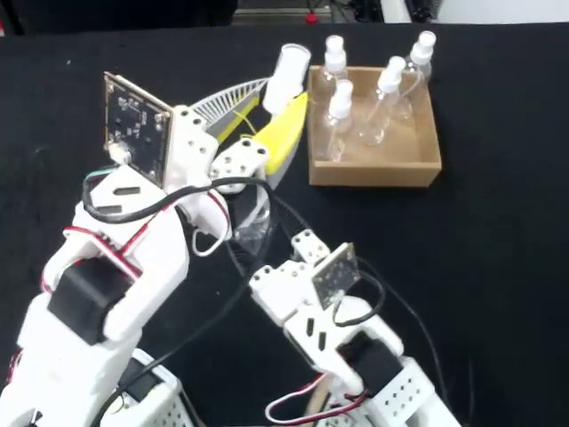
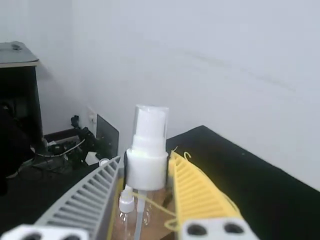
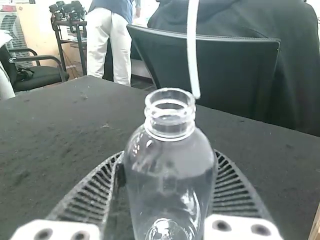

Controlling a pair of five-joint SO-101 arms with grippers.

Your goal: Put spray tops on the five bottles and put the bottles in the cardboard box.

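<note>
My left gripper (image 1: 277, 89) is shut on a white spray top (image 1: 289, 64) and holds it up in the air, just left of the cardboard box (image 1: 373, 169). In the left wrist view the spray top (image 2: 147, 150) sits pinched between the grey and yellow fingers. My right gripper (image 3: 169, 165) is shut on a clear bottle (image 3: 170, 160) with an open neck. This bottle (image 1: 255, 224) stands below the left arm. The spray top's white dip tube (image 3: 192, 50) hangs just above the bottle's mouth. Several bottles (image 1: 378, 98) with spray tops stand in the box.
The black table (image 1: 498, 249) lies bare to the right of the arms and in front of the box. Cables (image 1: 222, 302) run between the two arm bases. A dark chair (image 3: 220, 75) stands beyond the table's edge.
</note>
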